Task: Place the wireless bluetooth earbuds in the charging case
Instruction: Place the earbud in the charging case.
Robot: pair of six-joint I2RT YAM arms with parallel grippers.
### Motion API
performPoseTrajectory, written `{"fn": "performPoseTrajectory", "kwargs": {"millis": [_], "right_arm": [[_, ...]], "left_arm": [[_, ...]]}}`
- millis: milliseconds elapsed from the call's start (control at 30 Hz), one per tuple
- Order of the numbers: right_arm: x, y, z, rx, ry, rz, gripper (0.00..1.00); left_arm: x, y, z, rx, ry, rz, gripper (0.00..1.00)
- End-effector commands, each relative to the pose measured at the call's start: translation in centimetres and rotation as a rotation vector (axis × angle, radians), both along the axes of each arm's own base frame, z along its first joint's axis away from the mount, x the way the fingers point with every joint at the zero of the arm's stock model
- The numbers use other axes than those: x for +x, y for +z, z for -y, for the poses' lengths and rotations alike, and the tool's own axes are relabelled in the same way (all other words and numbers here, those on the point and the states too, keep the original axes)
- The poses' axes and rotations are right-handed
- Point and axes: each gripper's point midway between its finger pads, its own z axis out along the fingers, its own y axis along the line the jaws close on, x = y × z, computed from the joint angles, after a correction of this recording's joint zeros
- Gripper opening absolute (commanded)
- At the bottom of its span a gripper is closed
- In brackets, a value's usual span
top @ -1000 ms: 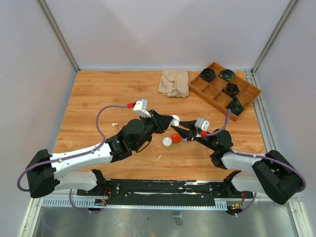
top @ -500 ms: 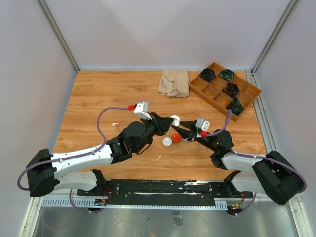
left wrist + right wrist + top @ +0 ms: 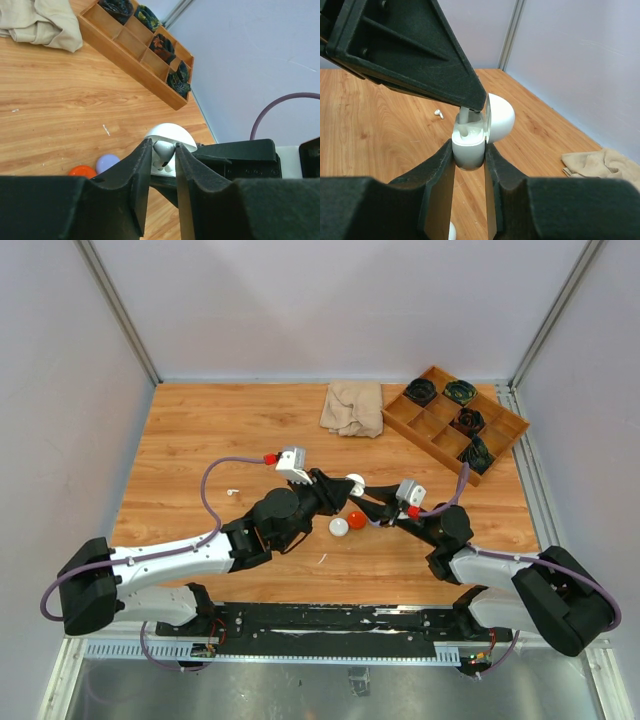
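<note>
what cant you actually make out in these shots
- Earbud in the case: whether it is seated fully; right wrist view, the left gripper covers its top.
- Left gripper's hold on that earbud: left wrist view, its fingers hide the contact.
- Tray contents: top view, too small, only dark shapes.
- Loose earbud on the table: top view, too small to tell how it lies.

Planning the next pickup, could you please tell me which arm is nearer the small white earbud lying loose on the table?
Left. The left arm lies close beside the small white earbud; the right arm sits beyond it, farther right.
</note>
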Motion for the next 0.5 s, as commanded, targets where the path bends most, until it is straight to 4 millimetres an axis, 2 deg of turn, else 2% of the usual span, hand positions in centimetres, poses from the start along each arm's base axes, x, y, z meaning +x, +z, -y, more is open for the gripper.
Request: {"fn": "performPoseTrajectory", "kwargs": {"millis": [0,233,467], "right_arm": [[-0.8,1.9,0.1,0.05,0.005,0.069,0.01],[-0.8,1.7,0.5,0.045,-0.014,0.073,0.01],[-0.6,1.0,0.9,0.017,-0.041,0.07,0.01]], "left_arm": [[0.3,-0.1,-0.3,0.022,0.037,0.018,0.34],[0.1,0.8,-1.2,0.003,0.054,0.033,0.47],[0.1,1.5,-3.1,0.053,0.099,0.046,0.54]]}}
